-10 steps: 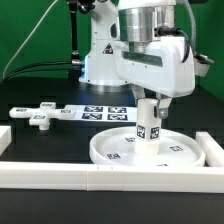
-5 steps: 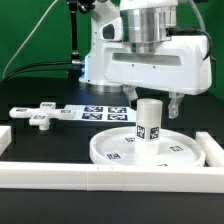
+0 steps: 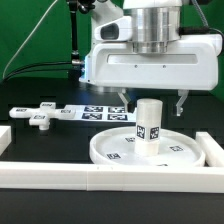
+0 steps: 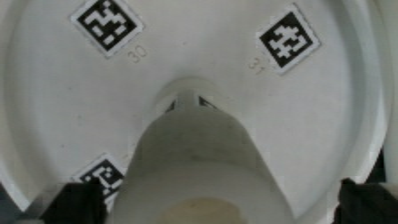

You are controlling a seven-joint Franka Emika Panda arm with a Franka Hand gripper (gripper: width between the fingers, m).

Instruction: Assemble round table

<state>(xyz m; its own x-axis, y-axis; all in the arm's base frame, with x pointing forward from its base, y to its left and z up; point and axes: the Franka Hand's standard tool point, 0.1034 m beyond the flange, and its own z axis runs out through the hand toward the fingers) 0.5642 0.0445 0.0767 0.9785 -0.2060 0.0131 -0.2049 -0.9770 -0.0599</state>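
Hovering wide open and empty, my fingers (image 3: 180,100) flank the top of the leg (image 3: 148,122), one tip on each side and neither touching it. The wrist view confirms this: a dark tip sits at either edge, with the leg (image 4: 199,150) between them. The leg stands upright at the centre of the disc (image 3: 185,152), which lies flat on the surface (image 3: 40,145), rim up, near the front rail (image 3: 100,175). Judged from its unaided stance, the leg is seated in the disc's hub, so no grip is needed. My spread keeps clear of the tags and the leg. The foot (image 3: 40,119) lies well apart at the exterior view's left, not yet fitted.
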